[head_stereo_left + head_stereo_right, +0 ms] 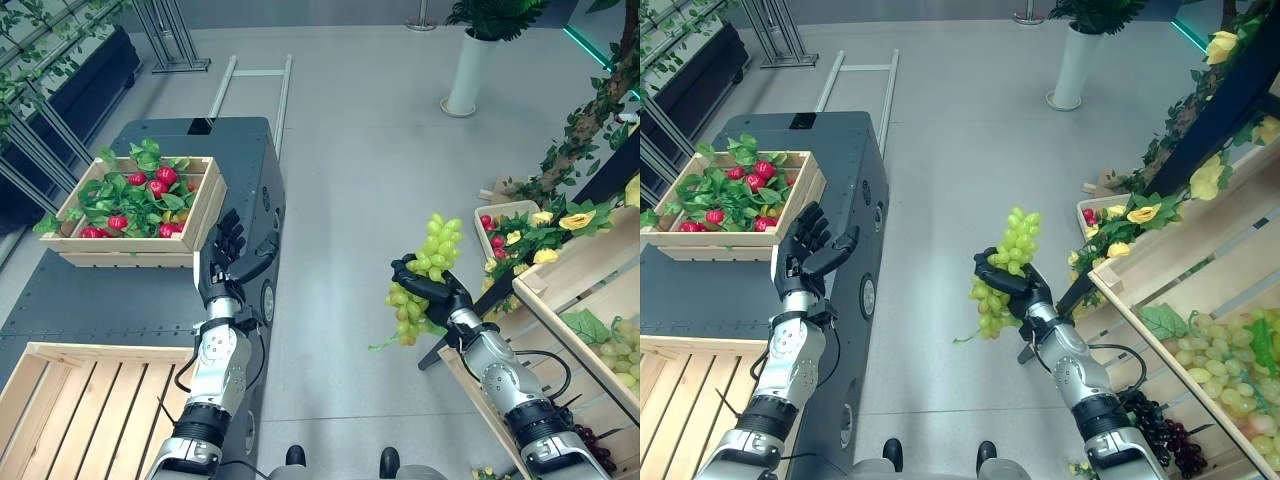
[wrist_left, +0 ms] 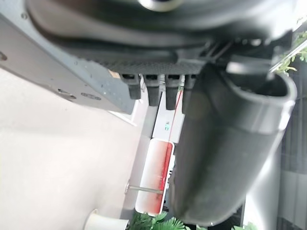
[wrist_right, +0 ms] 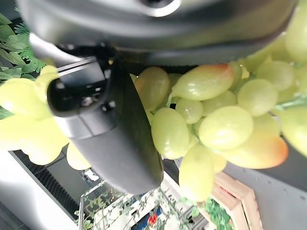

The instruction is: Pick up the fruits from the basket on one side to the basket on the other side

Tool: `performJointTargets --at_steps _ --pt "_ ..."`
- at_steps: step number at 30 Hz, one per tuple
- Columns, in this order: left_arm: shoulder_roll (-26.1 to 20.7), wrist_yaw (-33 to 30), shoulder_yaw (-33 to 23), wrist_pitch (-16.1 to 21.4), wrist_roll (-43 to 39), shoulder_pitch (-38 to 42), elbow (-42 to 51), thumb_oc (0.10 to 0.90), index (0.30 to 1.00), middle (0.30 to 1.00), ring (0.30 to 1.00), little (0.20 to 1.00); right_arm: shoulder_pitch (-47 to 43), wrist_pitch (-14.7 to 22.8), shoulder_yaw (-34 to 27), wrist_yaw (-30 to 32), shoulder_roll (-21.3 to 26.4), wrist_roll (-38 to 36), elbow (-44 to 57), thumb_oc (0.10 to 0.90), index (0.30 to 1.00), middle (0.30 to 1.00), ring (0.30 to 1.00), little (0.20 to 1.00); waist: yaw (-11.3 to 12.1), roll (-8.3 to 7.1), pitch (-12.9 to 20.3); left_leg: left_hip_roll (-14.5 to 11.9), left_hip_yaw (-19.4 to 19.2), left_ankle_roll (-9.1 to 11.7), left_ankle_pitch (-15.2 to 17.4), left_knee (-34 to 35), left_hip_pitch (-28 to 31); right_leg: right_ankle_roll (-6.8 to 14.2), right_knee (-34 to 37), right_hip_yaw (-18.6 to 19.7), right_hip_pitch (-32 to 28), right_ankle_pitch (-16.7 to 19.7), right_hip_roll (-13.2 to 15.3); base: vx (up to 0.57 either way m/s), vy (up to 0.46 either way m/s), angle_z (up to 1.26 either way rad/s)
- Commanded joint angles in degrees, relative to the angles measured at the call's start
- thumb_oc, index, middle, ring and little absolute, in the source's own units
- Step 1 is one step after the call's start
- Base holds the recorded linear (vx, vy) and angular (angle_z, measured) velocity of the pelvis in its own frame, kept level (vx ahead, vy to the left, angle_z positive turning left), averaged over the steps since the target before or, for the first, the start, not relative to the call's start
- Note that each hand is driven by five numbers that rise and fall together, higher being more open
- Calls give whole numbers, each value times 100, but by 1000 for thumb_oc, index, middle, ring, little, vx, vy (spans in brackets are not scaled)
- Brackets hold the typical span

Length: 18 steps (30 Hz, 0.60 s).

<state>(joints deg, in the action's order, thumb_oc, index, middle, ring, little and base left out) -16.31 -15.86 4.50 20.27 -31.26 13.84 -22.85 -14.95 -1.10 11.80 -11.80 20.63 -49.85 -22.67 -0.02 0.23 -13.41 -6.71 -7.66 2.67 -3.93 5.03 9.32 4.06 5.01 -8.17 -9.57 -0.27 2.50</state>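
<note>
Plainly, the risk is a drop: the right hand (image 1: 1025,290) curls round a loose bunch of green grapes (image 1: 1005,268) in mid-air over the floor, between the slanted crates on its right and the empty wooden crate (image 1: 90,400) at lower left. Berries hang past the grip (one swing could shed them). The grapes look plump, pale green, some blushed orange. The left hand (image 1: 805,250) is raised, fingers straight, empty.
</note>
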Motion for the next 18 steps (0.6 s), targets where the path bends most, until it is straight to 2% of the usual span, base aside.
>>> performJointTargets --at_steps 1,2,3,4,5,6,8,10,11,12,13,14,17,18 --pt "-280 -113 -27 663 61 136 313 800 900 900 900 900 -230 176 98 -929 -164 162 793 400 300 300 300 300 60 -319 837 746 824 -45 587 -1026 -549 -191 -318 271 113 92 202 -21 60 4" --pt "-275 -124 -33 669 63 119 327 800 900 900 900 900 -236 168 110 -938 -160 157 799 400 300 300 300 300 67 -327 829 754 856 -46 627 -1120 -581 -194 -329 294 121 94 208 -20 96 -15" --pt "-251 -138 -77 706 92 17 407 800 900 900 900 900 -266 91 171 -1022 -139 136 847 400 300 300 300 300 119 -383 772 792 1051 -41 732 -1419 -703 -207 -372 430 139 122 251 -18 181 -50" --pt "-211 -152 -114 735 201 -114 545 800 900 900 900 900 -282 21 261 -1152 -156 161 916 400 300 300 300 300 206 -396 691 762 1422 -71 738 -1402 -758 -204 -473 632 159 120 255 -18 198 -71" --pt "-208 -169 -114 743 228 -124 568 800 900 900 900 900 -287 12 283 -1165 -165 171 929 400 300 300 300 300 222 -387 677 748 1502 -81 704 -1310 -729 -202 -495 671 162 110 247 -53 278 -84" --pt "-230 -150 -63 795 291 -121 603 800 900 900 900 900 -312 46 404 -1187 -209 258 973 400 300 300 300 300 275 -336 633 706 1864 -114 536 -929 -633 -175 -581 817 198 60 229 -81 283 -82" --pt "-300 -255 25 841 330 -55 564 800 900 900 900 900 -272 41 488 -1265 -199 279 1010 400 300 300 300 300 230 -265 605 731 1979 -149 421 -566 -517 -71 -677 886 289 39 267 -91 283 -65" --pt "-296 -197 163 796 294 48 547 800 900 900 900 900 -114 -88 493 -1077 -102 151 1332 400 300 300 300 300 85 -229 571 741 1871 -133 264 -287 -426 144 -651 914 477 296 406 -122 204 -44" --pt "-296 -197 163 796 294 48 547 800 900 900 900 900 -114 -88 493 -1077 -102 151 1332 400 300 300 300 300 85 -229 571 741 1871 -133 264 -287 -426 144 -651 914 477 296 406 -220 189 -53" --pt "-330 -300 285 833 441 183 562 800 900 900 900 900 -126 -53 499 -1188 -100 170 1385 400 300 300 300 300 27 -258 513 778 1760 -158 243 -114 -404 314 -464 877 664 602 565 -164 119 -48" --pt "-335 -297 305 825 435 203 557 800 900 900 900 900 -135 -30 497 -1195 -105 178 1376 400 300 300 300 300 23 -261 502 781 1728 -162 251 -99 -398 339 -429 866 687 645 588 -267 176 -57" --pt "-338 -490 328 859 465 180 523 800 900 900 900 900 -141 11 541 -1352 -190 206 1321 400 300 300 300 300 23 -258 488 831 1581 -207 324 -5 -342 454 -282 650 822 837 685 -198 110 -83" --pt "-402 -610 259 810 424 74 548 800 900 900 900 900 -165 -2 588 -1448 -312 278 1264 400 300 300 300 300 148 -224 498 789 1239 -234 361 -3 -308 475 -659 157 979 822 813 -212 71 -115" --pt "-461 -605 117 809 402 -126 588 800 900 900 900 900 -95 15 638 -1649 -390 295 1215 400 300 300 300 300 309 -152 546 668 840 -282 245 -14 -390 422 -1527 -266 1002 651 898 -282 69 -78"
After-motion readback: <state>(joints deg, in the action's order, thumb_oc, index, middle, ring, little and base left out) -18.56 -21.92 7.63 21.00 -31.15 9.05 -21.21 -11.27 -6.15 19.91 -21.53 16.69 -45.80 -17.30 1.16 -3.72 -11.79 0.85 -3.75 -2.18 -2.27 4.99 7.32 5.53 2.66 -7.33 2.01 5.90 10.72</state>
